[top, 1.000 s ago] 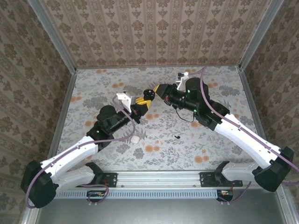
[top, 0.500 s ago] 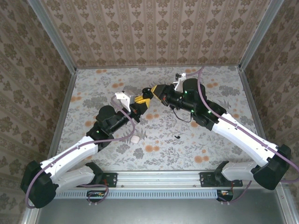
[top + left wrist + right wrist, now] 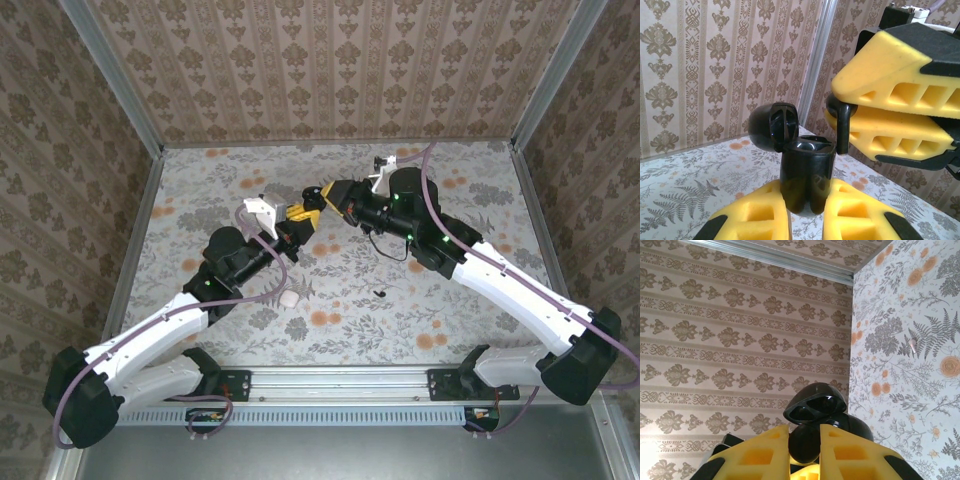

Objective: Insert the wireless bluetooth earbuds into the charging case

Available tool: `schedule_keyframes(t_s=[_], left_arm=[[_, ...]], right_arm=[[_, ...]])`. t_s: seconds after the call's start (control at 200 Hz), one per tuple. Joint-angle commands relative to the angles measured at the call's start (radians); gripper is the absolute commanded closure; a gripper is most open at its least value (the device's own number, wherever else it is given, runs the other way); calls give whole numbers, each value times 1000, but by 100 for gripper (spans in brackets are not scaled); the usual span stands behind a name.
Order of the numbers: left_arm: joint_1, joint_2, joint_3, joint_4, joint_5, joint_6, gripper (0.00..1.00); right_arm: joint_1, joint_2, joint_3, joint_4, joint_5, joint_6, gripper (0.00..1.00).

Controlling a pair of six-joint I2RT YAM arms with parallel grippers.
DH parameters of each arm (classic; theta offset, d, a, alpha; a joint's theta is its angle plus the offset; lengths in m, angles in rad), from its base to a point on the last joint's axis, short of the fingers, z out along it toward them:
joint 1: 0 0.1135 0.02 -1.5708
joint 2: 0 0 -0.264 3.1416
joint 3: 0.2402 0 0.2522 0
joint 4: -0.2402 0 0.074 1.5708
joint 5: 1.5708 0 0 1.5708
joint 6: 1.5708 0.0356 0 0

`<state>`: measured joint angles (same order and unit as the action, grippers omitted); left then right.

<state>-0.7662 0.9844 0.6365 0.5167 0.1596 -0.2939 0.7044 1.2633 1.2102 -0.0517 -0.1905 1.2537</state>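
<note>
My left gripper (image 3: 807,205) is shut on the black charging case (image 3: 806,175), which stands upright with its lid (image 3: 772,125) flipped open. In the top view the left gripper (image 3: 300,214) holds the case (image 3: 312,203) above the middle of the table. My right gripper (image 3: 326,194) meets it from the right, shut on one black earbud (image 3: 842,125). The bud's stem hangs at the right rim of the case's open mouth. In the right wrist view that earbud (image 3: 805,445) sits between the yellow fingers of the right gripper (image 3: 805,440), with the open lid (image 3: 815,402) just beyond. A second earbud (image 3: 380,293) lies on the table.
A white pebble-like object (image 3: 289,297) lies on the floral tabletop (image 3: 450,330) next to the left forearm. Patterned walls (image 3: 330,70) with metal corner posts close in the table on three sides.
The right gripper has moved slightly left with its earbud, close to the case held by the left gripper. The left gripper has barely shifted.
</note>
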Motion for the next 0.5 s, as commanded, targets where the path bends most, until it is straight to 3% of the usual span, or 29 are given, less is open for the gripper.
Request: schedule_keyframes(t_s=[0.0,0.495], left_arm=[[-8,-21,5,23,8,9,100],[-8,-21,5,27,28,19,100]], right_arm=[[10,3,42,22,14,-4,83],[22,14,61,-11,44,-60,83]])
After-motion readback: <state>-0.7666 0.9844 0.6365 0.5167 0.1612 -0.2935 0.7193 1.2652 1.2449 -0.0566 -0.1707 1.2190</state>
